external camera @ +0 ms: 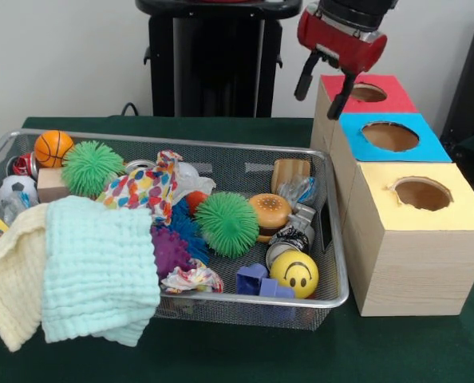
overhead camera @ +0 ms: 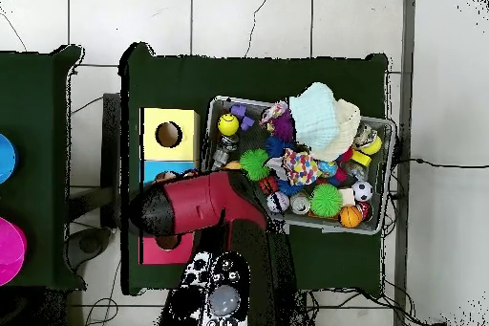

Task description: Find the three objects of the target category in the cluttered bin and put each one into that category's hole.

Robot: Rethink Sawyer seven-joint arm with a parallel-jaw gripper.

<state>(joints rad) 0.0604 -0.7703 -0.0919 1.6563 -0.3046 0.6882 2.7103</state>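
The bin (external camera: 245,299) is a silver wire-mesh basket full of mixed toys, to the left of the boxes. No plush animal shows clearly; an orange scrap (external camera: 195,199) behind a green spiky ball is too hidden to identify. The red-topped hole (external camera: 368,92) is on the farthest wooden box in the row. My gripper (external camera: 317,105) hangs just left of and above that hole, open and empty, with its black fingers (external camera: 341,96) spread apart. In the overhead view my red arm (overhead camera: 196,203) covers most of the red-topped box (overhead camera: 151,249).
Pale green and cream cloths (external camera: 93,279) drape over the bin's front left rim. In the bin are green spiky balls (external camera: 227,223), a patterned cloth knot (external camera: 141,190), a small basketball (external camera: 53,147) and a yellow smiley ball (external camera: 294,271). Blue-topped (external camera: 390,136) and yellow-topped (external camera: 422,194) boxes stand nearer the camera.
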